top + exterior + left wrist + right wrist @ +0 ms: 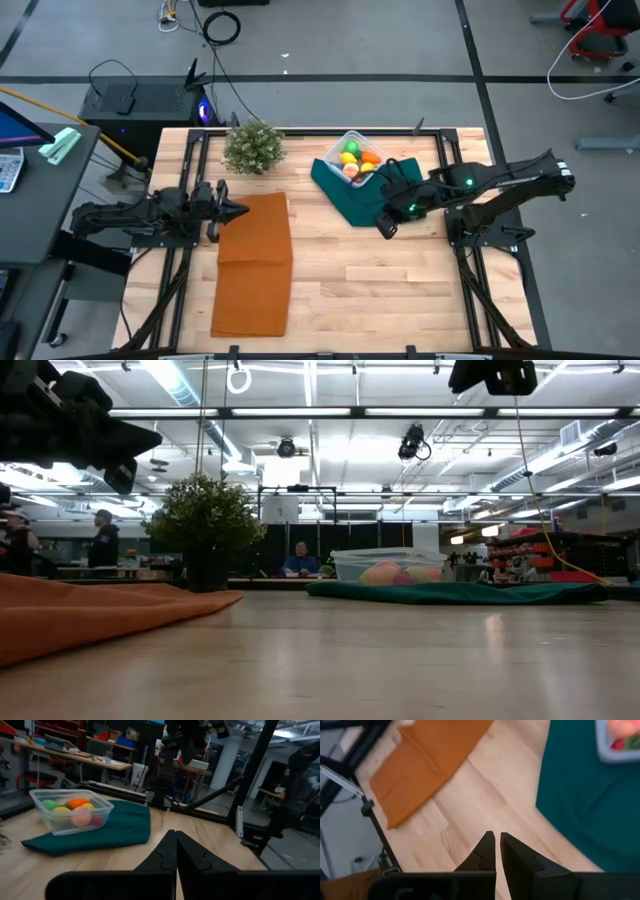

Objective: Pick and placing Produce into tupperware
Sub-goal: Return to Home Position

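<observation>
The clear tupperware (356, 155) stands on a dark green cloth (362, 195) at the table's far middle. Inside it lies the produce (75, 810): a green ball, yellow lemons, an orange carrot, a pale peach ball and something red. My left gripper (243, 210) is shut and points level toward the table's right, above the far left corner of an orange cloth (255, 265). My right gripper (386, 229) is shut and slants down over the near edge of the green cloth, on the near side of the tupperware. Neither has anything between its fingers.
A bushy potted plant (252, 146) stands at the far edge, left of the tupperware. The orange cloth lies flat from the table's middle left to its near edge. Bare wood (400, 290) lies to the right of the orange cloth. People sit in the room beyond (300, 558).
</observation>
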Motion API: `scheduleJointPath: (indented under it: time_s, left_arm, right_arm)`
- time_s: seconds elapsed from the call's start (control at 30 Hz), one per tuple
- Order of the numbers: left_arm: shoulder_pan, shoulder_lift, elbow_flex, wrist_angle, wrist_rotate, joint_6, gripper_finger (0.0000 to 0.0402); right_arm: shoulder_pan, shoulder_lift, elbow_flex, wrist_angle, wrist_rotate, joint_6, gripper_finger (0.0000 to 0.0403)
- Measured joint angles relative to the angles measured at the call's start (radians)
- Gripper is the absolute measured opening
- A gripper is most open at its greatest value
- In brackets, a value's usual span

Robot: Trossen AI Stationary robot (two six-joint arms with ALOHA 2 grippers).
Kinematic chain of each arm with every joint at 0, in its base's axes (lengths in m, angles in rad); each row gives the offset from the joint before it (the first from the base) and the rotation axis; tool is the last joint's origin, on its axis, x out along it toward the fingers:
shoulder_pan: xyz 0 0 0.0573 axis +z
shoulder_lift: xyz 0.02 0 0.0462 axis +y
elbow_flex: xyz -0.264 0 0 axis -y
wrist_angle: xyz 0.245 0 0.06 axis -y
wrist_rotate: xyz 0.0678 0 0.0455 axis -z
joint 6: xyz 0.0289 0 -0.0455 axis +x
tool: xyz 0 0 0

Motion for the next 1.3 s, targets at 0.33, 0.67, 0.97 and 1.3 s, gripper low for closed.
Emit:
scheduleJointPath:
  time_s: [0.33, 0.67, 0.97, 1.3]
  left_arm:
    - [0.0, 0.0, 0.0, 0.0, 0.033, -0.066, 0.002]
    - [0.0, 0.0, 0.0, -0.002, 0.021, -0.122, 0.0009]
    - [0.0, 0.0, 0.0, -0.022, -0.012, -0.185, 0.0037]
    - [0.0, 0.001, -0.001, -0.019, -0.015, -0.003, 0.0014]
  right_arm:
    - [0.002, -0.168, -0.009, -0.013, 0.159, -0.049, 0.0]
    - [0.002, -0.439, -0.189, -0.017, 0.221, 0.018, 0.0]
    - [0.002, -0.646, -0.313, -0.016, 0.256, 0.014, 0.0]
    - [0.002, -0.956, -0.438, -0.048, 0.221, -0.006, 0.0]
